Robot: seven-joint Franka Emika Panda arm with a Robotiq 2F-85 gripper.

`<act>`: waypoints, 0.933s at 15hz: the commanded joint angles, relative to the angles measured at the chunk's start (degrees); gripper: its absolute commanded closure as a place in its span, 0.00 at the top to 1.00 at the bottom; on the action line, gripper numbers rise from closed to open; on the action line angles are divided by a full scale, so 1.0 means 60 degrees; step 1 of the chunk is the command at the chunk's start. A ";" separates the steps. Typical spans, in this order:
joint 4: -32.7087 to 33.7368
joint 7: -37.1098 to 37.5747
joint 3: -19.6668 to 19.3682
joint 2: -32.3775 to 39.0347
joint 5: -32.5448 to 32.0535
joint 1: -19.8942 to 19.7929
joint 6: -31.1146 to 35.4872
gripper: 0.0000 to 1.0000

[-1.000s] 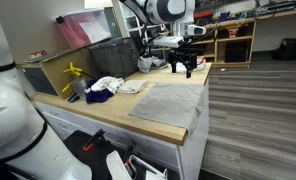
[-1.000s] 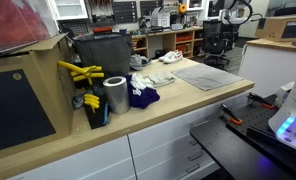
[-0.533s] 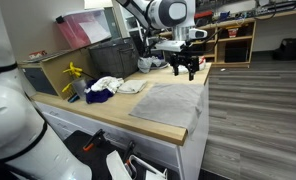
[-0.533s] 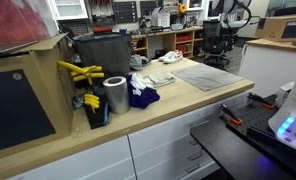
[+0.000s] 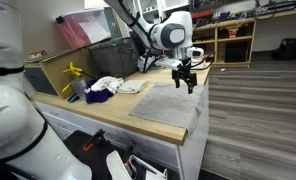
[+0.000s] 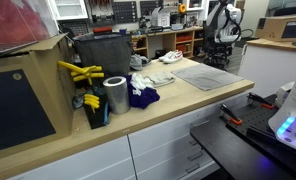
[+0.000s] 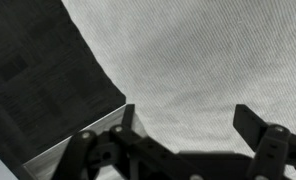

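Note:
A grey cloth (image 5: pixel 168 103) lies flat on the wooden counter (image 5: pixel 108 115), near its end; it is also seen in an exterior view (image 6: pixel 209 76). My gripper (image 5: pixel 188 82) hangs open just above the cloth's far edge, with nothing between its fingers. In the wrist view the gripper (image 7: pixel 184 118) comes in from the bottom, jaws wide apart, over the grey cloth (image 7: pixel 198 60) close to its edge. The counter's corner (image 7: pixel 73 140) and dark floor (image 7: pixel 33 70) show beside it.
White and blue rags (image 5: pixel 106 87) (image 6: pixel 143 90) lie further along the counter. A metal can (image 6: pixel 115 95), yellow tools (image 6: pixel 80 72) and a dark bin (image 6: pixel 103 52) stand behind them. Shelving (image 5: pixel 233 42) lines the far wall.
The arm has moved almost straight down; the gripper now hangs lower, close over the cloth's far edge. Its jaws stay open.

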 commanded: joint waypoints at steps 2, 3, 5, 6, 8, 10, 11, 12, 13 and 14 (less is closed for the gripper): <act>-0.0297 0.1162 -0.0050 0.0244 -0.0068 0.0541 0.1421 0.71; -0.0293 0.1321 -0.0067 0.0339 -0.0070 0.0618 0.1526 0.69; -0.0343 0.1605 -0.0149 0.0512 -0.0137 0.0761 0.1736 0.53; -0.0372 0.1707 -0.0202 0.0572 -0.0196 0.0825 0.1815 0.46; -0.0402 0.1832 -0.0324 0.0739 -0.0316 0.0905 0.1961 0.31; -0.0380 0.1813 -0.0402 0.0878 -0.0374 0.0929 0.2022 0.15; -0.0372 0.1797 -0.0417 0.0940 -0.0381 0.0934 0.2054 0.09; -0.0390 0.1794 -0.0431 0.0985 -0.0414 0.0958 0.2096 0.02; -0.0423 0.1787 -0.0434 0.1035 -0.0457 0.0984 0.2160 0.00; -0.0443 0.1785 -0.0436 0.1074 -0.0493 0.1004 0.2193 0.00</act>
